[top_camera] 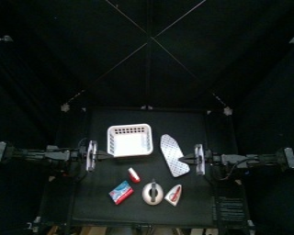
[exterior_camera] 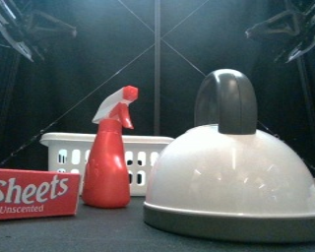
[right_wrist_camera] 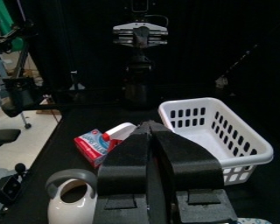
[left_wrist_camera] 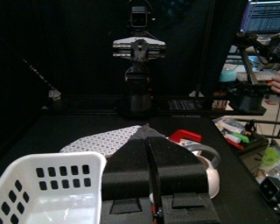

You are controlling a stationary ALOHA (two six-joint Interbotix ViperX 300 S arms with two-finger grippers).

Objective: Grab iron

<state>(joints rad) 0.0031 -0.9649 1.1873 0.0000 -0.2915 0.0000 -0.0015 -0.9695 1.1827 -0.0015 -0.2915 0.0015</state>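
Iron (top_camera: 175, 193) near table's front edge | box (exterior_camera: 32, 194) reads "Sheets Unscented" | both claws together

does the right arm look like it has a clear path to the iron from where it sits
Probably yes. The iron lies near the table's front edge on the right arm's side, with only the grey oval object beside it. The right gripper rests shut farther back, and nothing appears to stand between them.

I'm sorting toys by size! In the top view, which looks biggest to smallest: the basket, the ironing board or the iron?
1. white basket
2. ironing board
3. iron, clearly the smallest
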